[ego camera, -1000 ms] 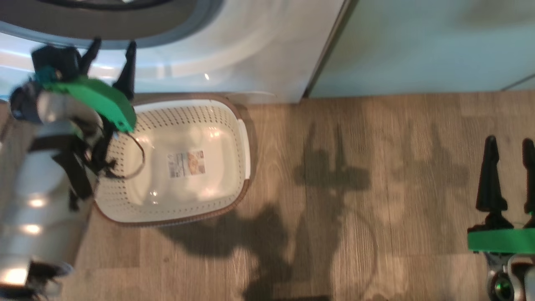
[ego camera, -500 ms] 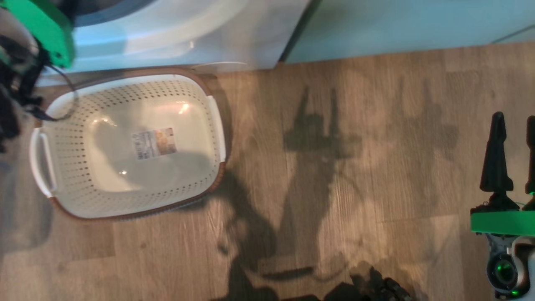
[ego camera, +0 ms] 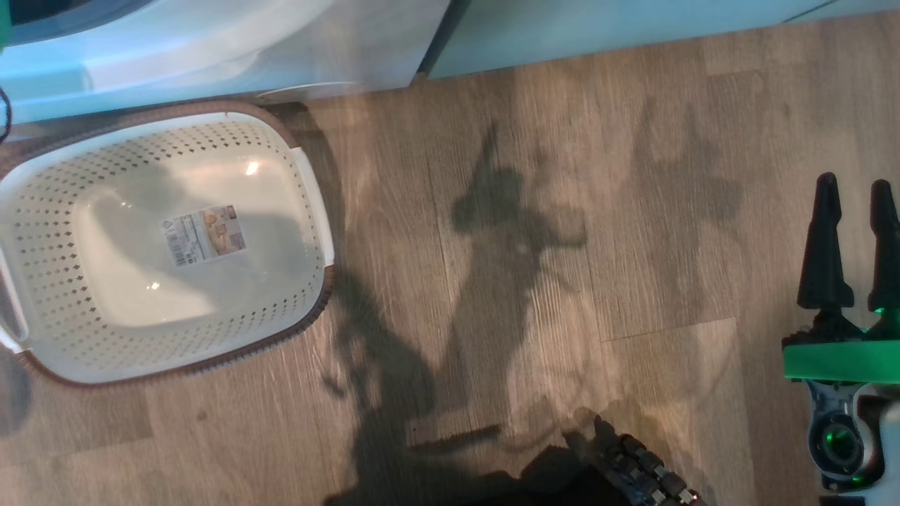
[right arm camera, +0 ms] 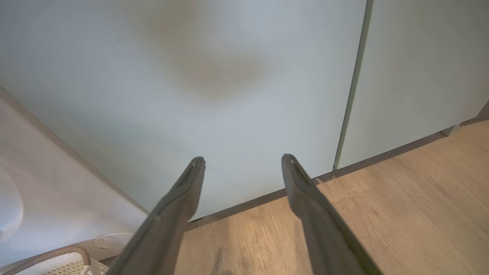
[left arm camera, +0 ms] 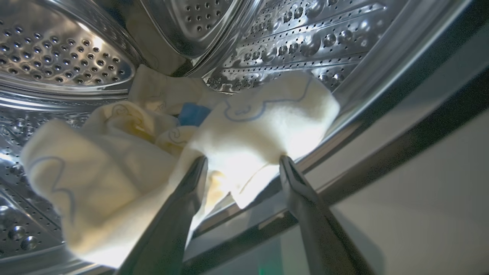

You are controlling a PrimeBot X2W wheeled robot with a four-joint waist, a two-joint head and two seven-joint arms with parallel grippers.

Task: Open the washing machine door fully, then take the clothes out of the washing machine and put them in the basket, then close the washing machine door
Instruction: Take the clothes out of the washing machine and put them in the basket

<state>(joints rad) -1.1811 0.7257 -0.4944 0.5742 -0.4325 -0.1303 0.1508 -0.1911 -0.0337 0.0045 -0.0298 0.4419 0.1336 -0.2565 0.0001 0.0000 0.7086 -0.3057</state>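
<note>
The left claw (left arm camera: 243, 160) reaches into the mouth of the washing machine (ego camera: 211, 49) with its two dark fingers spread wide. A fold of the clothes (left arm camera: 263, 122) lies right at the gap between the tips. The cloth seems to brush both tips, but the glare on it makes real contact hard to judge, and the fingers are not squeezing anything.

The clothes are a heap of pale yellow and cream fabric with thin blue outline drawings. They lie on the lower part of the steel drum (left arm camera: 68, 53), spilling toward its front lip. A small blue patch (left arm camera: 193, 114) peeks out in the middle of the heap.

The right claw (ego camera: 855, 184) hangs at the right edge of the head view, above the wooden floor (ego camera: 562, 140). Its fingers stand well apart and hold nothing. In its wrist view they point at a pale cabinet front (right arm camera: 191, 76).

The basket (ego camera: 299, 277) sits on the floor, close against the foot of the washing machine. Inside it there is only a label sticker (ego camera: 205, 235) on the bottom.
</note>
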